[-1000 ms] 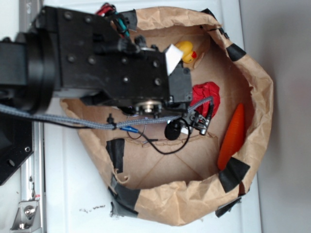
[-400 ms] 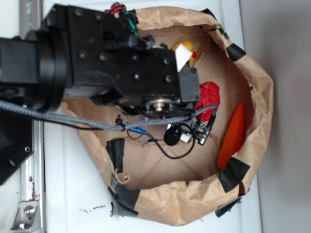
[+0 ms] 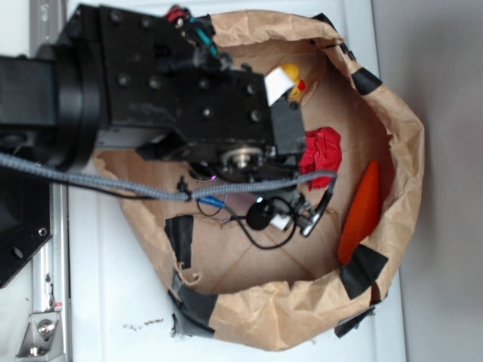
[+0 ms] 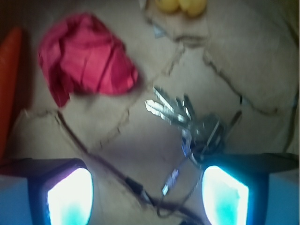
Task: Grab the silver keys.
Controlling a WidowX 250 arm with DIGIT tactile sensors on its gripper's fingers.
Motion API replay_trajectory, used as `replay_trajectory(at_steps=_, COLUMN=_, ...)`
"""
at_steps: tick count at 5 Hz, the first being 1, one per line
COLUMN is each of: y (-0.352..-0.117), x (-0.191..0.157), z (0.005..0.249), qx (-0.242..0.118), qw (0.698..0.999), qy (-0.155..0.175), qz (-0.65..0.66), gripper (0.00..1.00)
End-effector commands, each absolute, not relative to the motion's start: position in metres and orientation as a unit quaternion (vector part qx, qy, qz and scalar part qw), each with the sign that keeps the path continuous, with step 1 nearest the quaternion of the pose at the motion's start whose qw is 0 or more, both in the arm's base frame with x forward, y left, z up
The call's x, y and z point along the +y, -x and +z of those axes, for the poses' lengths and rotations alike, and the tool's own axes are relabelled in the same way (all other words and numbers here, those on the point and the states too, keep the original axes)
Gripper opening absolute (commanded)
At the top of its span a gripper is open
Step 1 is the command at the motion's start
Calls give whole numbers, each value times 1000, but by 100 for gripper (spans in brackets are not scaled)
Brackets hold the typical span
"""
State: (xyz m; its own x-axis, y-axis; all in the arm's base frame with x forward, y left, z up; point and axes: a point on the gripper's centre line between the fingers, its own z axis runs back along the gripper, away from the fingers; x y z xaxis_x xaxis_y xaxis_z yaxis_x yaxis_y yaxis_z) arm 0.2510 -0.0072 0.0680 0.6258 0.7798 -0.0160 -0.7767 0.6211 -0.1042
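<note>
Since a moment ago the arm (image 3: 173,98) has dropped slightly lower into the paper bag (image 3: 400,151), covering more of the duck (image 3: 300,87). The gripper (image 4: 147,192) stands with its jaws wide apart and holds nothing. The keys (image 4: 187,119) lie on the bag floor just ahead of the right-hand finger (image 4: 225,194), a shiny silver fan of blades on thin rings, beside the red cloth (image 4: 84,56) and apart from the carrot (image 3: 361,211).

Silver keys (image 4: 187,117) lie right of cloth (image 4: 84,58), below duck (image 4: 180,5).
</note>
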Motion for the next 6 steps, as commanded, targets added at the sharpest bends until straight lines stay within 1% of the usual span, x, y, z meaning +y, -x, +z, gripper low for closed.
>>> replay_trajectory(at_steps=1, y=-249, x=-4, z=80, qx=-36, qw=905, qy=60, qz=420, gripper=100)
replay_trajectory(at_steps=3, y=-249, x=-4, z=80, qx=-36, qw=905, qy=60, qz=420, gripper=100)
replay_trajectory(at_steps=4, y=-247, x=-6, z=61, qx=-27, qw=897, qy=54, qz=439, gripper=100)
replay_trajectory(at_steps=5, y=-243, x=-10, z=53, qx=-19, qw=896, qy=55, qz=441, gripper=100)
replay_trajectory(at_steps=6, y=-246, x=-9, z=42, qx=-23, qw=893, qy=41, qz=448, gripper=100)
